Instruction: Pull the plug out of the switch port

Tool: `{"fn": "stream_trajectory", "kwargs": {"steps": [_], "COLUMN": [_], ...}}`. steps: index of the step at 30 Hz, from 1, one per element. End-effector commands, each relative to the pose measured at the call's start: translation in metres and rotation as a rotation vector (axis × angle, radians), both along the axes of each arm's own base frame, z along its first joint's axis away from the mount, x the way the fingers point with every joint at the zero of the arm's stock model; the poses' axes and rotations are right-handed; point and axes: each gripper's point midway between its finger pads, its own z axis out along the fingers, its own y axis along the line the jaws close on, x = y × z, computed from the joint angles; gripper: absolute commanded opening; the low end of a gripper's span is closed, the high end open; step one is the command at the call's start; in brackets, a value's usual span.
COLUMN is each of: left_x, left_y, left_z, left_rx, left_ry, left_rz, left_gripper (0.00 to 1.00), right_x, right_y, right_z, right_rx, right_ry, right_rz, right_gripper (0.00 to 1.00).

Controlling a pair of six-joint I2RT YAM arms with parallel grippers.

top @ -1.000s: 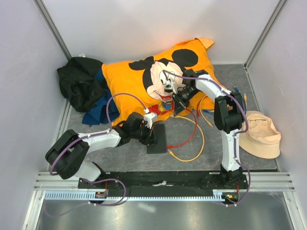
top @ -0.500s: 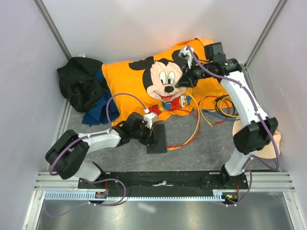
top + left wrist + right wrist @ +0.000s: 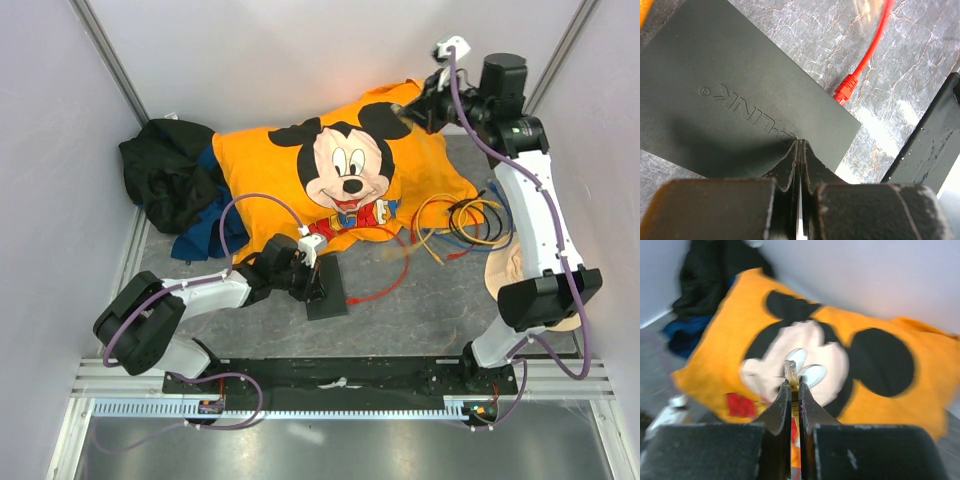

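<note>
Grey desk [image 3: 430, 310] carries the switch [image 3: 740, 95] near the front, pinned by the pressed-together left end effector [image 3: 799, 146], seemingly as an anchor, while the right end effector [image 3: 794, 385], high near the back wall [image 3: 300, 60], pinches the plug [image 3: 791, 371].

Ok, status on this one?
Left gripper shut, tips down on switch. Right gripper shut on clear plug, high over orange cloth. Red plug at switch edge.

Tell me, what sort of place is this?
Likely a robot test booth: plain white walls around a table, two arms bolted to a rail, a network switch and loose cables as props.
</note>
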Motion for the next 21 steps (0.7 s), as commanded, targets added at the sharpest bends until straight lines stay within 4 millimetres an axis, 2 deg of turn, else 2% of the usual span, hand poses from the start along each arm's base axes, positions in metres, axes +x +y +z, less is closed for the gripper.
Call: {"fn": "stream_trajectory", "kwargs": {"steps": [1,2,4,5,6,7,8,12,15,17,20,21], "left_x": [-0.011,-0.011,-0.012,-0.012,-0.012,-0.012,-0.012,-0.013,-0.014,-0.014,-0.015,-0.015], "left_y": [0.024,0.024,0.025,0.025,0.024,0.024,0.024,0.024,0.024,0.023,0.023,0.023], "left_z": [-0.025,-0.025,-0.025,-0.026,-0.025,-0.025,-0.026,-0.026,-0.025,-0.024,-0.024,-0.024], "left_rx": [0.111,0.109,0.108,0.109,0.107,0.108,0.108,0.106,0.099,0.096,0.095,0.095], "left_ry": [0.016,0.015,0.016,0.017,0.017,0.018,0.020,0.019,0.015,0.015,0.015,0.015], "left_rz": [0.005,0.004,0.003,0.003,0.002,0.000,-0.002,-0.003,-0.004,-0.006,-0.010,-0.010], "left_gripper": [0.02,0.02,0.02,0.02,0.02,0.02,0.02,0.02,0.02,0.02,0.02,0.02], "right_x": [0.025,0.021,0.025,0.023,0.023,0.026,0.027,0.036,0.038,0.040,0.039,0.038], "right_y": [-0.076,-0.085,-0.109,-0.113,-0.114,-0.131,-0.136,-0.174,-0.228,-0.245,-0.279,-0.293], "right_z": [0.070,0.082,0.096,0.101,0.104,0.103,0.102,0.070,0.048,0.035,0.004,-0.014], "right_rx": [0.072,0.093,0.127,0.130,0.133,0.126,0.119,0.117,0.225,0.278,0.292,0.290], "right_ry": [-0.250,-0.284,-0.330,-0.347,-0.358,-0.357,-0.357,-0.277,-0.175,-0.126,-0.063,-0.028], "right_rz": [-0.359,-0.395,-0.480,-0.490,-0.496,-0.543,-0.567,-0.716,-0.880,-0.933,-1.048,-1.088], "right_gripper": [0.00,0.01,0.01,0.00,0.00,0.01,0.00,0.00,0.00,0.00,0.00,0.00]}}
